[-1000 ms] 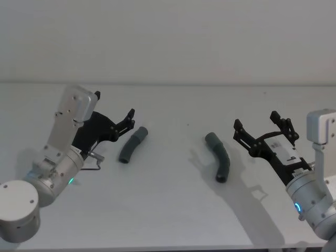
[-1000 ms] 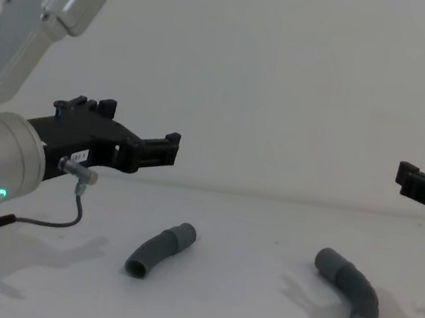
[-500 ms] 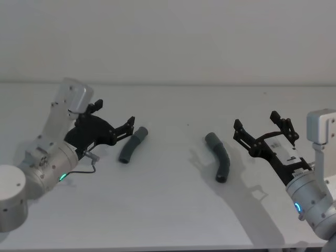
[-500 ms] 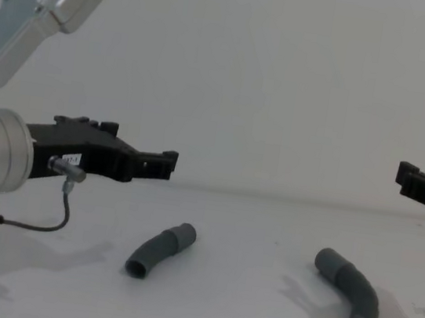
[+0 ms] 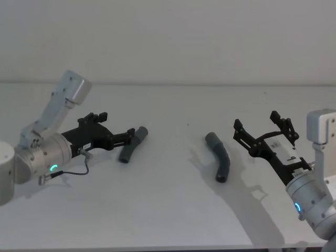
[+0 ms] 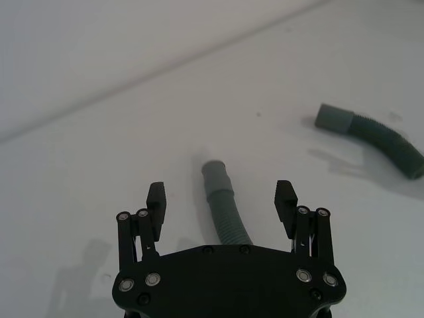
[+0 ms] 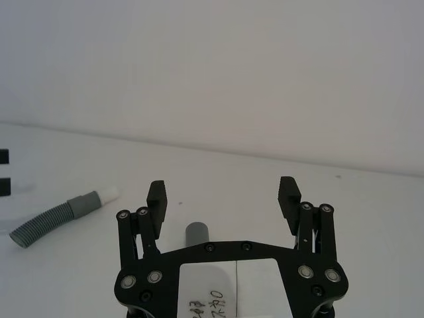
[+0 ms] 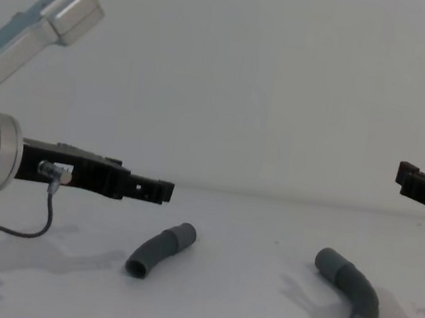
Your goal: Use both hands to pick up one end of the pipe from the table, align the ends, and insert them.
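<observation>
Lowered and levelled since a second ago: my left hand (image 5: pixel 116 126), now reaching low over the counter (image 5: pixel 168 210).
Counter: plain white-grey, carrying both pipe pieces.
Left hand: fingers spread wide, empty, just above the left pipe piece (image 5: pixel 131 145), which runs between them in the left wrist view.
Right hand (image 5: pixel 256 121): unmoved, wide open, empty, raised beside the right pipe piece (image 5: pixel 221 160).
Pieces: well apart, flat on the counter.

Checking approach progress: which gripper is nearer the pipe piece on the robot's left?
Left. The left gripper hovers just above that pipe piece, fingers open astride it; the right gripper is far across the table, beyond the other pipe piece.
</observation>
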